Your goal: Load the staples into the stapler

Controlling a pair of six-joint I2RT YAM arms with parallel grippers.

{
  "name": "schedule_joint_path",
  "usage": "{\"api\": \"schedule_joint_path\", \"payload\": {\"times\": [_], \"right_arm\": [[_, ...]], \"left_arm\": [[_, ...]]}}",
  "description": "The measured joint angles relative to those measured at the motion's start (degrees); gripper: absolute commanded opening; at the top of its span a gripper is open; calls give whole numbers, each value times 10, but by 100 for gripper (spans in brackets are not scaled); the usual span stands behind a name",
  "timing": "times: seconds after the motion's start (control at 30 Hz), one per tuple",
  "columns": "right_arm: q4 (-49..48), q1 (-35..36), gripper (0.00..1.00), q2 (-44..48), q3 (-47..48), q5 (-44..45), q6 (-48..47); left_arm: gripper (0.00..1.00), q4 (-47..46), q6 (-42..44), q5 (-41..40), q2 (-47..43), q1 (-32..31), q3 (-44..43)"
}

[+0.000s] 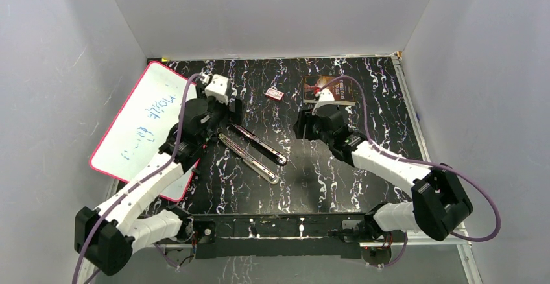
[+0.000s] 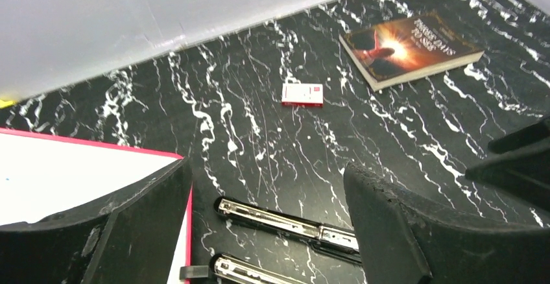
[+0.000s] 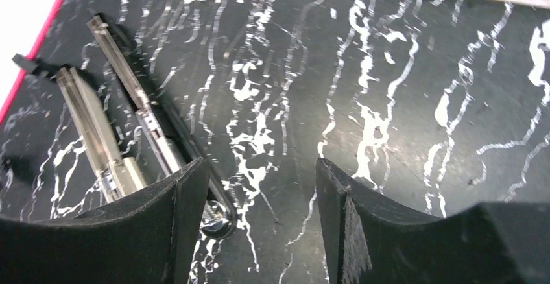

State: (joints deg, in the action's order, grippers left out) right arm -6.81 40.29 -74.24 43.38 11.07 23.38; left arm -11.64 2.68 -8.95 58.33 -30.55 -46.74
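The stapler (image 1: 253, 149) lies opened out at the centre of the worktop (image 1: 389, 96), its two long halves side by side. The left gripper (image 2: 266, 187) hovers over its far-left end, jaws apart and empty. The right gripper (image 3: 259, 167) hovers just right of the stapler, jaws apart and empty. A small red-and-white box (image 1: 274, 94) lies beyond the stapler, near a book (image 1: 329, 89). The staples cannot be made out.

Whiteboard (image 1: 139, 118): two lines of blue handwriting, too small and skewed to read.
Book (image 2: 410, 47): pale title lettering along the cover's edge, reading "Three Days to See".
Small red-and-white box (image 2: 303, 94): print on its face too small to read.
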Motion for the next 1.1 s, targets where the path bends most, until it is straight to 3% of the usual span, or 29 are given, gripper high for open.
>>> {"api": "schedule_joint_path", "payload": {"times": [0.23, 0.63, 0.83, 1.1], "right_arm": [[38, -34, 71, -6, -3, 4, 45], [-8, -35, 73, 1, -64, 2, 29], [-14, -49, 73, -93, 26, -43, -49], [-16, -83, 74, -275, 209, -152, -180]], "left_arm": [[90, 37, -27, 17, 128, 1, -71], [90, 81, -56, 82, 371, 23, -255], [91, 119, -96, 83, 374, 46, -264], [92, 165, -132, 79, 286, 58, -154]]}}
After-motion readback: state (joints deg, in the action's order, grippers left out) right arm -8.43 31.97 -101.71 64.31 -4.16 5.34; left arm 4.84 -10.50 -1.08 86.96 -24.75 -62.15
